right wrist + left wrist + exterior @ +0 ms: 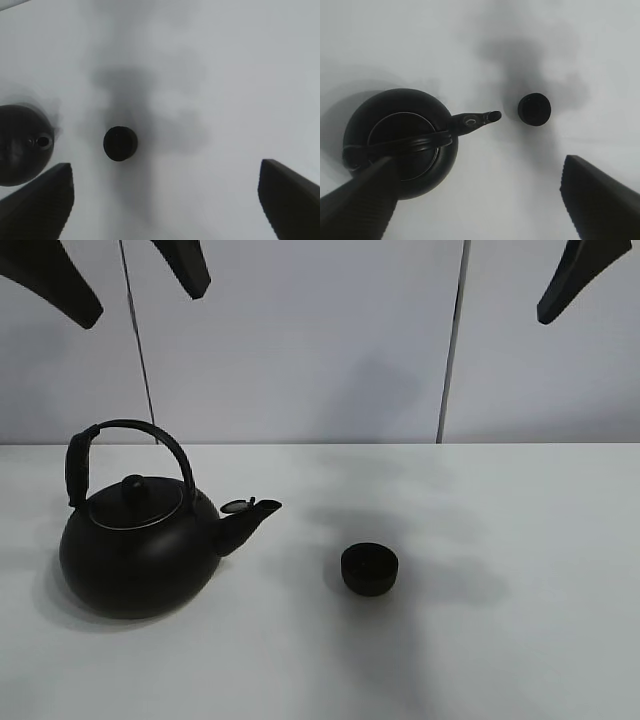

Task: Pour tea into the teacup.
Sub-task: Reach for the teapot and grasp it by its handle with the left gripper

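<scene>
While both arms hang high above the white surface (520,640), the left tool (479,170) and right tool (165,170) gape wide, released; the teacup (369,569) sits upright near the spout of the kettle (140,550), apart.

Bright even light, soft smudgy shadows; wrist views slightly blurred

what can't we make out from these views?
Tea level in the kettle: lid is on, exterior high and left wrist.
Contents of the teacup: interior reads plain black, all views.
Kettle body, right wrist: cut by the frame edge and blurred.
Most of the right tool, exterior high: one finger shows, rest beyond the top edge.
</scene>
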